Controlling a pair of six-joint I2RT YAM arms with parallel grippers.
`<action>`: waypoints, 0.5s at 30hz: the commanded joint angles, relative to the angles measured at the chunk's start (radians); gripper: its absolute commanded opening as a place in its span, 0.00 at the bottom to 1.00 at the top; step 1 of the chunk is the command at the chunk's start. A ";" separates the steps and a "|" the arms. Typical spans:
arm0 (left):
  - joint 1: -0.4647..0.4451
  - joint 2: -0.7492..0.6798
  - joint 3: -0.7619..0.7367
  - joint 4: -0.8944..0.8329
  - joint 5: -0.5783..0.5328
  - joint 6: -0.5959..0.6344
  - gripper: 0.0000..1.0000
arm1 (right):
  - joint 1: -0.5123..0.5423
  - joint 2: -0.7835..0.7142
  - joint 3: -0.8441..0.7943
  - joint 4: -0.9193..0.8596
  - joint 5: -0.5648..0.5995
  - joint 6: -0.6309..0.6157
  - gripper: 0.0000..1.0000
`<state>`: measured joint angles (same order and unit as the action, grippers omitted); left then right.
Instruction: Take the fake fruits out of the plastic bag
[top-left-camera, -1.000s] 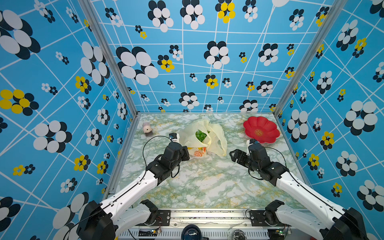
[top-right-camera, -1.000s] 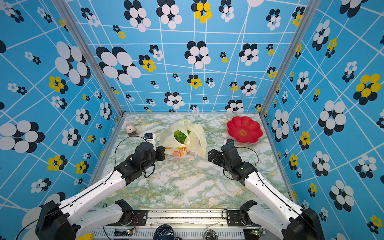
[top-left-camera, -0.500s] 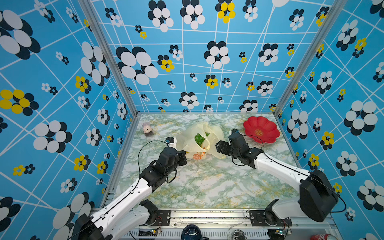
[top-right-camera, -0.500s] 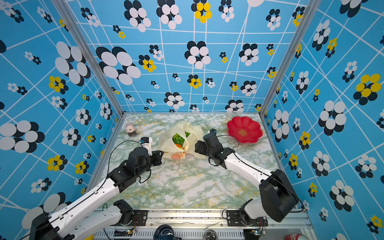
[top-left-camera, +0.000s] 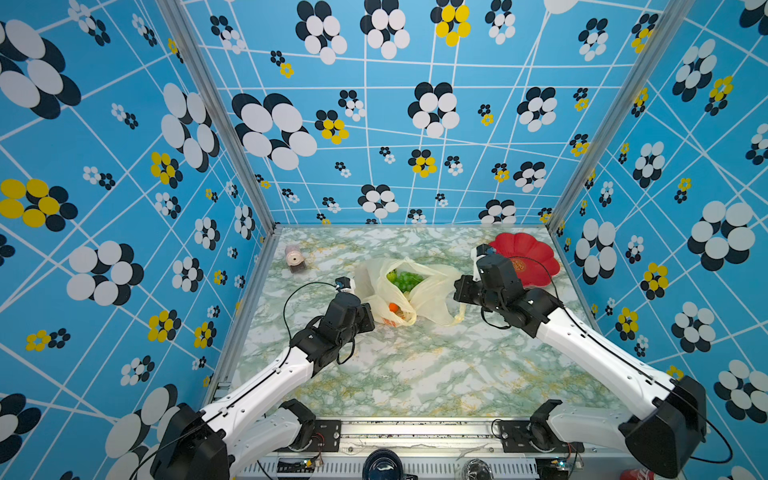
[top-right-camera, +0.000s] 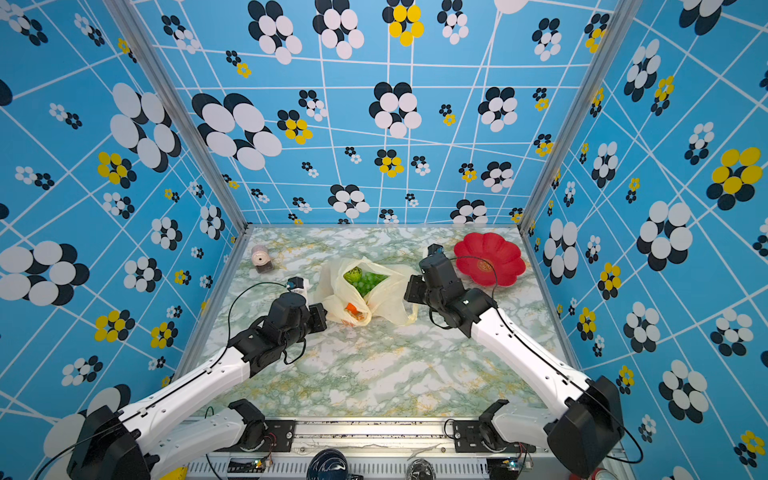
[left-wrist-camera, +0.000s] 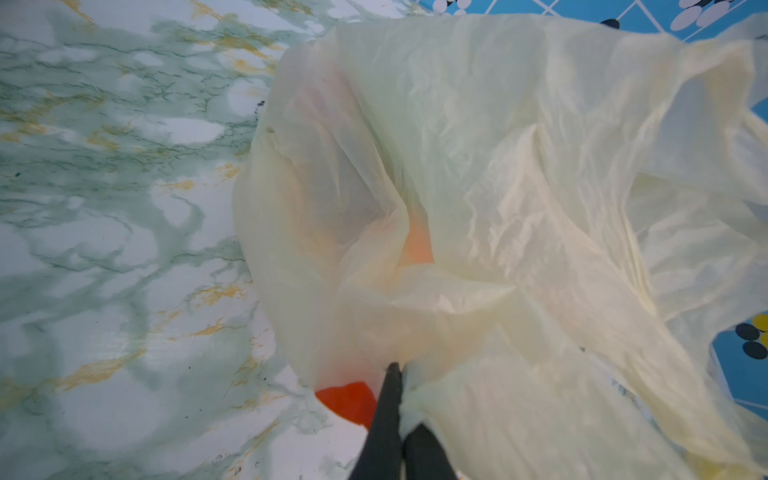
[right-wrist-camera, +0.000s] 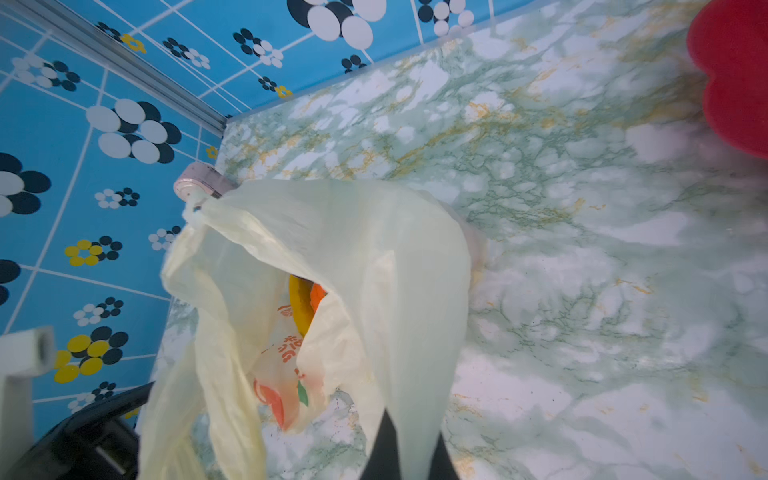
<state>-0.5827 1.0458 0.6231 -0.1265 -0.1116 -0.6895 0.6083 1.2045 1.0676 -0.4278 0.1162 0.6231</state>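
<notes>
My left gripper (left-wrist-camera: 399, 368) clenches the near-left side of the thin, pale-yellow plastic bag (top-left-camera: 432, 291), my right gripper (right-wrist-camera: 411, 432) its right rim — it lies between them, mid-way across the surface (top-left-camera: 415, 374), small plastic fake fruits (top-left-camera: 405, 280) showing in its mouth.

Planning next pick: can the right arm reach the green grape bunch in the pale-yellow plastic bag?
Probably not: the right gripper is shut on the pale-yellow plastic bag. The green grape bunch lies exposed in the open mouth.

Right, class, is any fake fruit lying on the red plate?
No: the red plate is bare, and the green grapes sit inside the plastic bag.
</notes>
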 joint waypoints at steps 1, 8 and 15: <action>0.003 0.006 -0.018 0.022 0.013 -0.014 0.00 | -0.004 -0.033 -0.072 -0.100 0.064 -0.020 0.03; 0.018 -0.093 -0.076 -0.084 -0.027 -0.039 0.10 | -0.008 -0.044 -0.158 -0.061 0.020 0.034 0.00; 0.019 -0.174 0.035 -0.312 -0.002 0.041 0.58 | -0.006 -0.128 -0.201 -0.064 -0.016 0.045 0.00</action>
<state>-0.5690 0.9009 0.5831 -0.3096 -0.1181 -0.6987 0.6064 1.1107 0.8646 -0.4774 0.1326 0.6525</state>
